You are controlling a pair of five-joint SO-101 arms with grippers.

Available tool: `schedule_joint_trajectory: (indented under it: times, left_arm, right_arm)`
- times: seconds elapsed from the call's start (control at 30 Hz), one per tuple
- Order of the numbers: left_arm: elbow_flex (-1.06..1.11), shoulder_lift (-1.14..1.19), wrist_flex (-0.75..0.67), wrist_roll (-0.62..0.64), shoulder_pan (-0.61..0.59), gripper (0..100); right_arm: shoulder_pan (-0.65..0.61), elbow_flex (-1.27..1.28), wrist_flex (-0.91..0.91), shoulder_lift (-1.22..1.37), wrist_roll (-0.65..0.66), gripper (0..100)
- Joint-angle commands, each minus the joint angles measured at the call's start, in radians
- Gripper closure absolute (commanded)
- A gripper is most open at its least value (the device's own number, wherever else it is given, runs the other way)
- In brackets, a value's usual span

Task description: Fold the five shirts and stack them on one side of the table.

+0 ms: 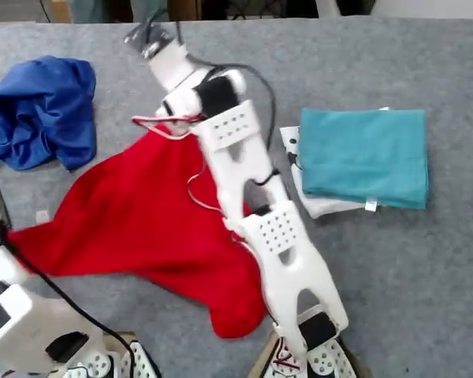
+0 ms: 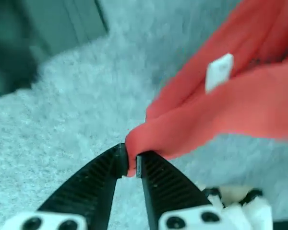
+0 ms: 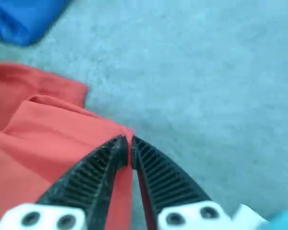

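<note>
Jaws of the left gripper (image 2: 129,165) are clenched on a bunched corner of the red shirt (image 1: 142,220), the fabric squeezed between the ribbed black fingers (image 2: 163,184) just above the grey table (image 1: 426,276). Those of the right gripper (image 3: 128,146) are pressed together on another corner of the same shirt, at its far edge, where a folded hem meets the tabletop. With the 2 arms holding it, the red shirt lies spread and rumpled across the middle and left of the table, one point drawn toward the near left edge by the left arm and another toward the far side by the right arm, which stretches from the near edge diagonally over the cloth. A small white label (image 2: 220,72) shows on the shirt in the left wrist view. A crumpled blue shirt (image 1: 39,110) sits in a heap at the far left, just beside the red shirt's upper edge. On the right side, well apart from the red shirt, a folded teal shirt (image 1: 363,153) rests on top of a folded white shirt (image 1: 319,205), whose edges show along its left and near sides.
</note>
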Motion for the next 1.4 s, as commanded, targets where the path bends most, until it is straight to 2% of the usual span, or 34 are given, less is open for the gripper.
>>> schedule_joint_trajectory:
  times: [0.0, 0.1, 0.2, 0.27, 0.37, 0.5, 0.67, 0.8, 0.93, 1.07, 1.17, 1.27, 1.37]
  left_arm:
    - [-0.162, -0.048, 0.003, 0.150, 0.096, 97]
    - [-0.343, -0.048, 0.014, 0.276, 0.179, 97]
    - [-0.598, -0.046, 0.098, 0.413, 0.265, 97]
    - [-0.777, -0.046, 0.152, 0.479, 0.326, 97]
    - [-0.987, -0.048, 0.155, 0.554, 0.383, 97]
    - [-1.167, -0.094, 0.155, 0.591, 0.386, 97]
    - [-1.184, -0.261, 0.157, 0.552, 0.386, 97]
    - [-1.043, -0.465, 0.157, 0.443, 0.386, 97]
    - [-0.834, -0.772, 0.157, 0.358, 0.371, 97]
    - [-0.490, -1.017, 0.152, 0.304, 0.386, 97]
    - [-0.211, -1.111, 0.147, 0.273, 0.412, 97]
    - [0.059, -1.166, 0.066, 0.206, 0.340, 97]
    - [0.263, -1.217, -0.137, 0.196, 0.202, 97]
  right_arm:
    - [0.026, -0.048, 0.006, -0.217, -0.038, 98.5]
    - [0.026, -0.048, 0.005, -0.374, -0.101, 98.5]
    - [0.026, -0.050, -0.025, -0.529, -0.149, 98.5]
    - [0.026, -0.050, -0.068, -0.628, -0.169, 98.5]
    - [0.026, -0.045, -0.181, -0.774, -0.175, 98.5]
    - [0.052, -0.033, -0.354, -0.938, -0.172, 98.5]
    - [0.138, 0.116, -0.453, -1.104, -0.176, 98.5]
    - [0.147, 0.285, -0.457, -1.256, -0.176, 98.5]
    - [0.147, 0.444, -0.465, -1.386, -0.176, 98.5]
    - [0.144, 0.677, -0.376, -1.451, -0.178, 98.5]
    - [0.103, 0.885, -0.282, -1.452, -0.215, 98.4]
    - [0.041, 1.132, -0.244, -1.448, -0.233, 98.3]
    - [-0.040, 1.426, -0.315, -1.440, -0.232, 98.2]
